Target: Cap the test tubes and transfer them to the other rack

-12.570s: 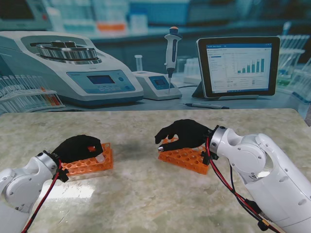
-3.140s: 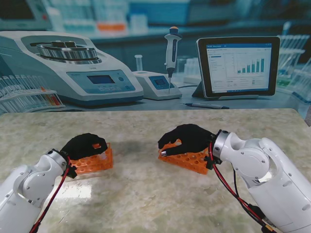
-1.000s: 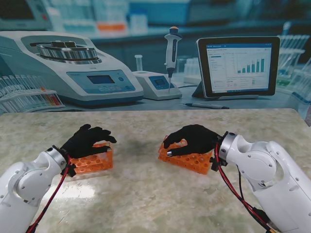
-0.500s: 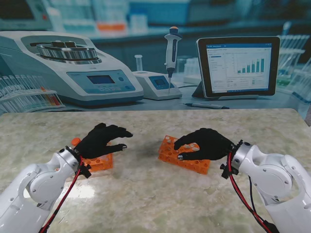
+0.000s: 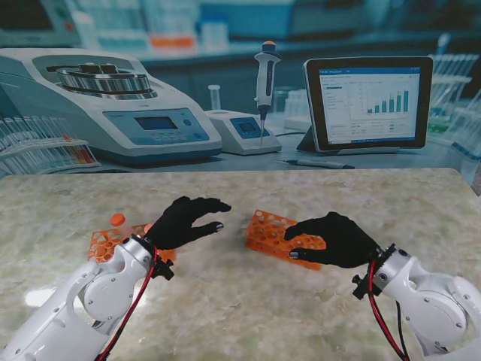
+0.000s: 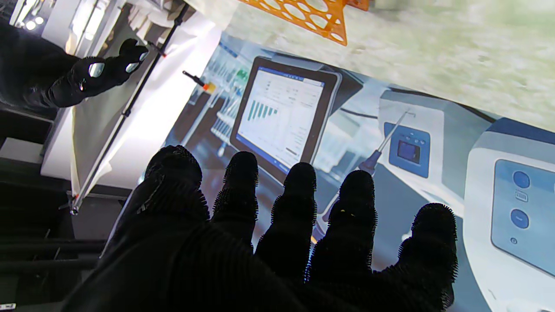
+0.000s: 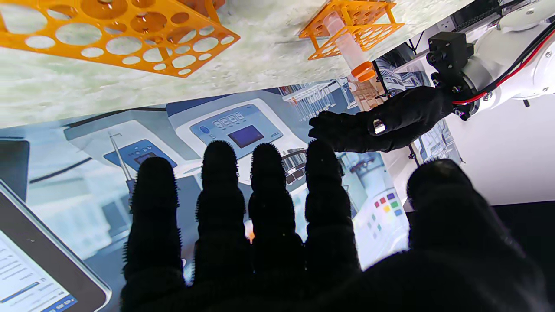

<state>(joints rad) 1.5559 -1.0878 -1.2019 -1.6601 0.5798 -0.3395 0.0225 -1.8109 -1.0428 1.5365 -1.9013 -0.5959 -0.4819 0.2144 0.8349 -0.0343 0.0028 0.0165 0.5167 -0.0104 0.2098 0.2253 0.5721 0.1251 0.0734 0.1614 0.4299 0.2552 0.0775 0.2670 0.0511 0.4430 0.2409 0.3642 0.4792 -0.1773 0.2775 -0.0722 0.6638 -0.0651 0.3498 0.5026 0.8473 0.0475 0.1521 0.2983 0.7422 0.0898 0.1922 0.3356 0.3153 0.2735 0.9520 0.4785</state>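
Note:
Two orange racks stand on the marble table. The left rack (image 5: 105, 243) holds two clear test tubes with orange caps (image 5: 117, 219), one also seen as the capped tube (image 7: 348, 47) in the right wrist view. The right rack (image 5: 272, 232) shows only empty holes. My left hand (image 5: 186, 220) hovers between the racks, fingers spread, holding nothing. My right hand (image 5: 335, 239) hangs over the right rack's near right end, fingers apart and empty. Both wrist views show spread fingers (image 6: 299, 203) and fingers (image 7: 269, 190) with nothing in them.
A printed lab backdrop with a centrifuge (image 5: 113, 105), a pipette (image 5: 264, 83) and a tablet (image 5: 368, 101) stands behind the table's far edge. A bare strip of table top lies between the two racks.
The left hand has opened. The left hand rose and moved right off its rack, uncovering a capped tube. The right hand drew back toward me and to the right.

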